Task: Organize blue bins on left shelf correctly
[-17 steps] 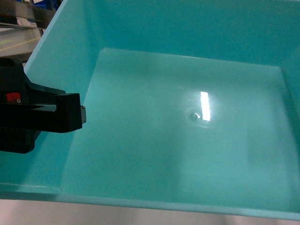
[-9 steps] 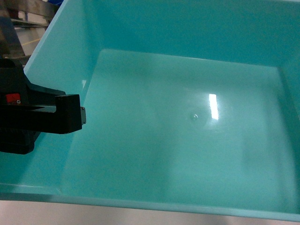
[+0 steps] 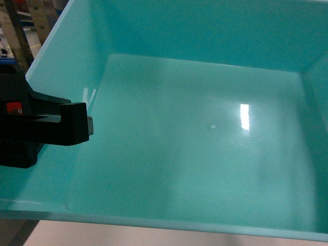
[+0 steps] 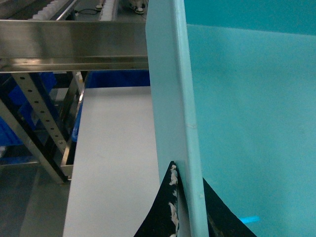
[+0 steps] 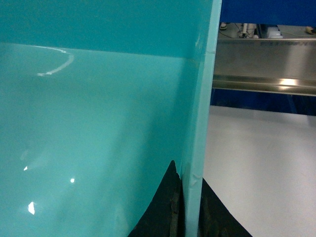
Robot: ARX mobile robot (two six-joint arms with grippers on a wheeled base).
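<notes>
A pale turquoise blue bin (image 3: 205, 128) fills the head view, empty, its floor shining. My left gripper (image 3: 88, 125) is shut on the bin's left wall; in the left wrist view its black fingers (image 4: 165, 210) pinch the rim (image 4: 190, 187) from both sides. My right gripper (image 5: 191, 190) is shut on the opposite wall and falls outside the head view. The left shelf shows as a steel beam (image 4: 74, 47) with white rollers (image 4: 52, 6) above it, just beyond the bin's far end.
A pale flat surface (image 4: 113, 148) lies under the bin on both sides (image 5: 261, 163). Dark blue crates (image 4: 116, 78) sit behind the steel beam, and a perforated upright (image 4: 37, 113) stands at the left. Another steel beam (image 5: 261, 69) crosses the right wrist view.
The glare on the bin floor has slid to the right and the background at the upper left has shifted. Both grips on the bin look unchanged.
</notes>
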